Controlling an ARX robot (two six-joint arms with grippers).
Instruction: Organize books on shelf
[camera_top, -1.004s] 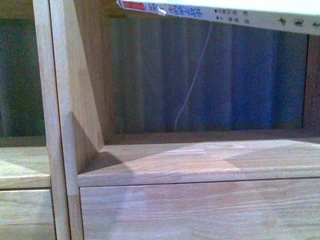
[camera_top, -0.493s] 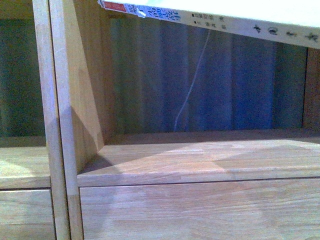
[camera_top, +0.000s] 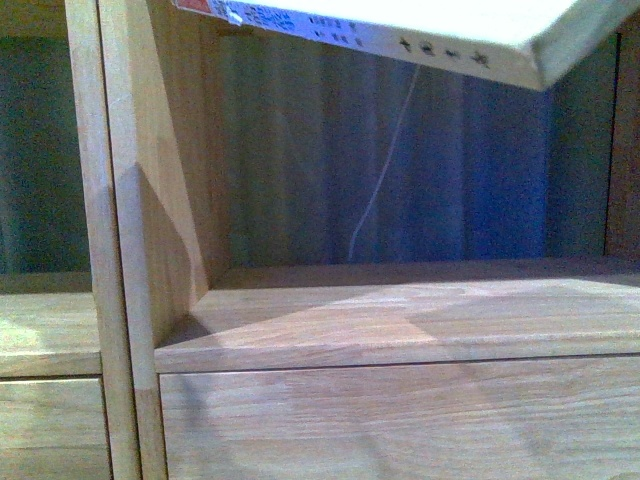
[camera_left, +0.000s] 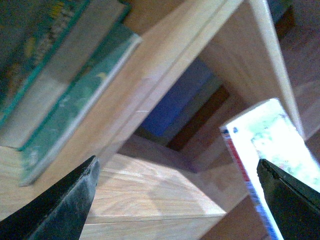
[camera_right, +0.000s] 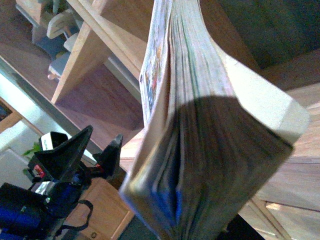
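Observation:
The book (camera_top: 430, 30), white with a red-marked spine, hangs tilted across the top of the right cubby of the pale wood shelf (camera_top: 400, 320). In the right wrist view its page edges (camera_right: 210, 130) fill the picture. My right gripper is shut on the book, and its fingers are hidden behind it. My left gripper (camera_left: 175, 200) is open and empty in front of the cubby floor (camera_left: 145, 195), with the book's white cover (camera_left: 270, 145) just inside its one finger. The left gripper also shows open in the right wrist view (camera_right: 102, 135).
Green-covered books (camera_left: 65, 85) stand upright on a shelf board beside the left gripper. A white cord (camera_top: 385, 170) hangs behind the backless cubby. An upright divider (camera_top: 125, 240) bounds the cubby on the left, and a drawer front (camera_top: 400, 420) lies below.
In the front view the book has slid left and tilted more steeply. Its far corner and page edge have come into view at the upper right.

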